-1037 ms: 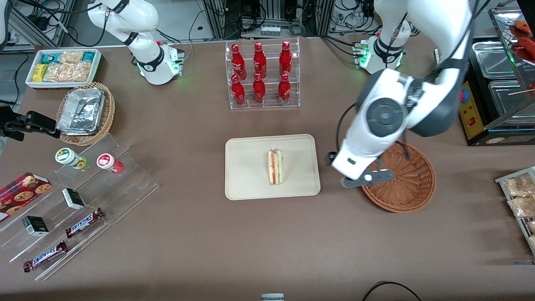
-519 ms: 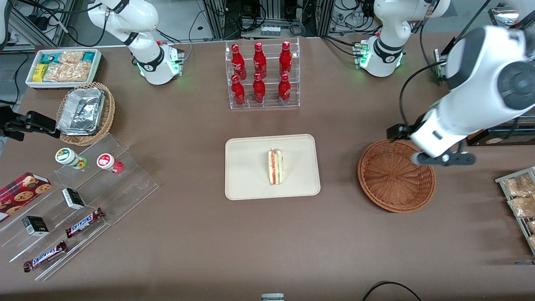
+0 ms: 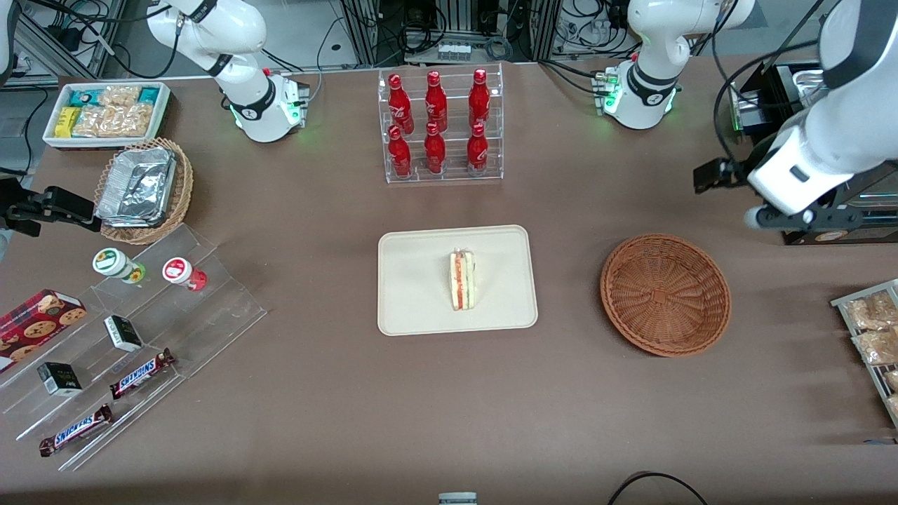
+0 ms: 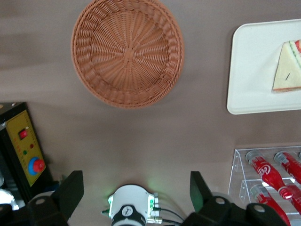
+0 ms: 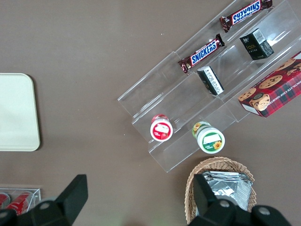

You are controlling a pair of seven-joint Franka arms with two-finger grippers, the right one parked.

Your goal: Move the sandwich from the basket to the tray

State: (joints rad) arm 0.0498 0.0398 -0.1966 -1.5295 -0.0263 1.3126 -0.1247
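Note:
The sandwich, a cream wedge with a red and green filling edge, lies on the cream tray in the middle of the table. The reddish-brown wicker basket sits beside the tray toward the working arm's end, with nothing in it. My left gripper hangs high, farther from the front camera than the basket and apart from it. It is open, and nothing is between its fingers.
An acrylic rack of red bottles stands farther back than the tray. A yellow control box is close to the gripper. Snack packets lie at the working arm's end; a stepped acrylic display and foil-container basket at the parked arm's.
The left gripper has swung from the basket's rim nearest the tray, across the basket, up toward the working arm's end of the table. The sandwich stays on the tray.

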